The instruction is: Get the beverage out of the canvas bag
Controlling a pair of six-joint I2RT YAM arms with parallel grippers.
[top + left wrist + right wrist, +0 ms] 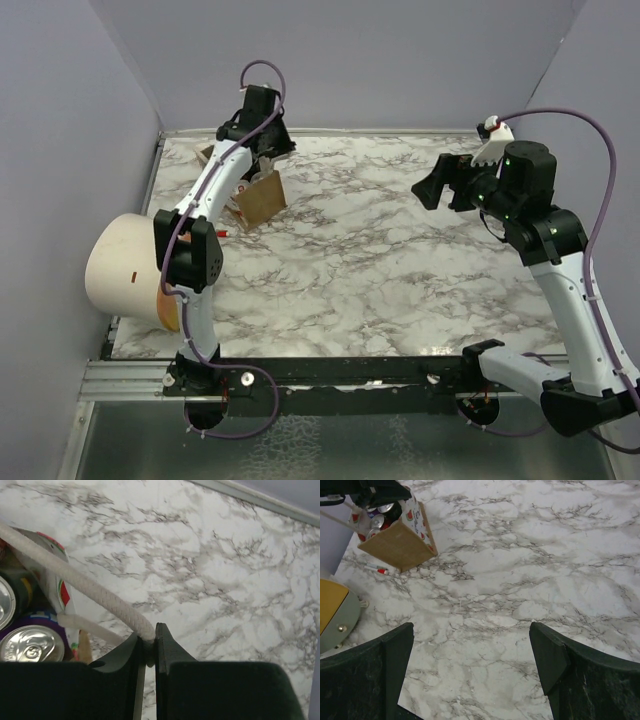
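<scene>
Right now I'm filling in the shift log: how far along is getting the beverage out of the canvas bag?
Done: the left gripper is shut on the white handle. In hand: that grip holds the canvas bag by its loop. Left: the cans sit inside the bag, none out, and the right gripper hangs open over the marble table, away from the bag.

Left arm (205,200): extended forward toward the far left of the tabletop (400,250), wrist pitched down. Left pincer (149,642): fingers (170,655) pressed together, clamping a white handle (90,587) at the tips. Right arm (572,285): raised, elbow bent, wrist turned left, above the tabletop. Right pincer (471,635): spread wide, holding nothing.
</scene>
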